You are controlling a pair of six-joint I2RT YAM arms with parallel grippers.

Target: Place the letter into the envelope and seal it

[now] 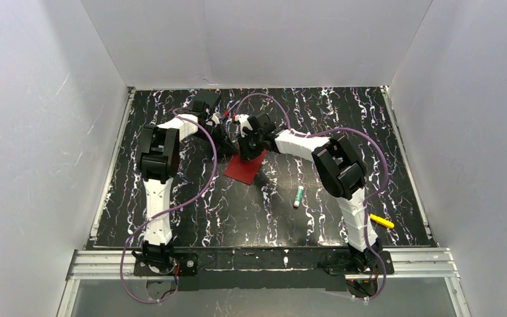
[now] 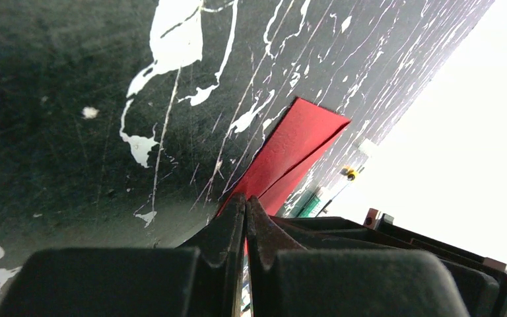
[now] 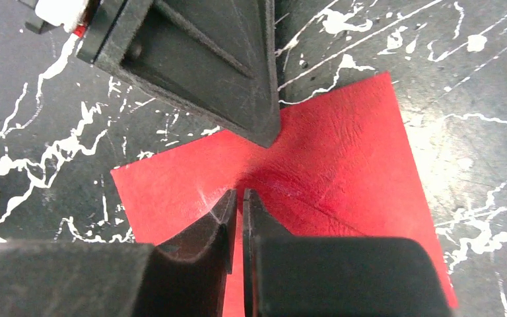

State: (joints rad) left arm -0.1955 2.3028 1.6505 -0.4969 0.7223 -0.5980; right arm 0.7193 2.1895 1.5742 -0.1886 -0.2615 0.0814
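So the envelope (image 1: 245, 168) sits flat on the table (image 1: 343, 125). The left gripper (image 2: 245, 201) is clamped shut, tips touching its edge. The right gripper (image 3: 239, 195) is almost closed on top, can't tell if it's gripping.

Bright red envelope (image 1: 243, 168), rectangular, on the black white-veined table (image 1: 270, 224) a little beyond the middle, turned at an angle to the edges. From the left wrist, seen almost edge-on (image 2: 290, 142): two red layers parting in a narrow V, the upper brighter, the lower in shade, ending in a sharp corner. From the right wrist, a broad red face (image 3: 330, 165), lightly wrinkled, with a diagonal line across the middle. Flat or partly lifted: hard to tell. Flap position unclear.
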